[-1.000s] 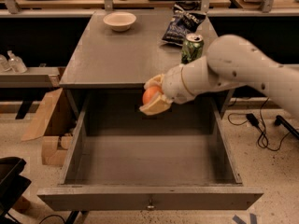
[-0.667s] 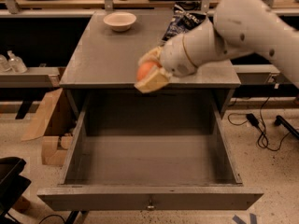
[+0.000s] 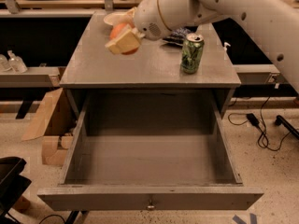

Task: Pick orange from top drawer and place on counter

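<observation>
My gripper point(image 3: 122, 41) is shut on the orange point(image 3: 118, 31) and holds it in the air over the left rear part of the grey counter point(image 3: 140, 66). The orange shows as a round orange shape between the cream fingers point(image 3: 126, 42). The white arm reaches in from the upper right. The top drawer point(image 3: 149, 162) stands pulled fully open below the counter, and its inside shows nothing. Its front panel carries a small metal knob point(image 3: 150, 203).
A green can point(image 3: 192, 53) stands upright on the right part of the counter. A dark snack bag point(image 3: 180, 35) lies behind it. A pale bowl point(image 3: 114, 17) sits at the back, partly hidden by my arm. Cardboard point(image 3: 46, 120) lies left, cables point(image 3: 261, 129) right.
My gripper has carried the orange up from the drawer's back edge and leftward, to above the counter's rear. The view has not shifted.
</observation>
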Motion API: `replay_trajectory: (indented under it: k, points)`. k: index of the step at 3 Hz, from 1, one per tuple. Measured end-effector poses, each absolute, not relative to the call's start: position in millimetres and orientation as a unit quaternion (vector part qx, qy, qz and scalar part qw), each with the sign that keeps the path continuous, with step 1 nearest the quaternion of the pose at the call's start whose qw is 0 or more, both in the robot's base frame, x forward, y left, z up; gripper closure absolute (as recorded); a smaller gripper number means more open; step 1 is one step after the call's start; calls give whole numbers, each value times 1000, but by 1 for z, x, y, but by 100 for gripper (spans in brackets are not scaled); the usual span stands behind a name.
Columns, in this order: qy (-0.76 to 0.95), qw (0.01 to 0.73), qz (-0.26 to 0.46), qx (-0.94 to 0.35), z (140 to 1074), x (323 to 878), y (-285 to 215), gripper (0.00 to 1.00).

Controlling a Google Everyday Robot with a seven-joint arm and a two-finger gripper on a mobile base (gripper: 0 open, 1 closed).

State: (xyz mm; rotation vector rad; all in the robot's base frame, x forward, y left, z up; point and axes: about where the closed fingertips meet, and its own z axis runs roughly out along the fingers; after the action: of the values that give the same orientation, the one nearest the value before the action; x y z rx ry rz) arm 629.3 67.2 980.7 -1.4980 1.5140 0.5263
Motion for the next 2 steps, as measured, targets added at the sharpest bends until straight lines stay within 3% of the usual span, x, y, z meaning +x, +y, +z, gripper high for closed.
replay_trajectory:
  k: [2]
  points:
    - [627,500,240,-547,963,704,136,100]
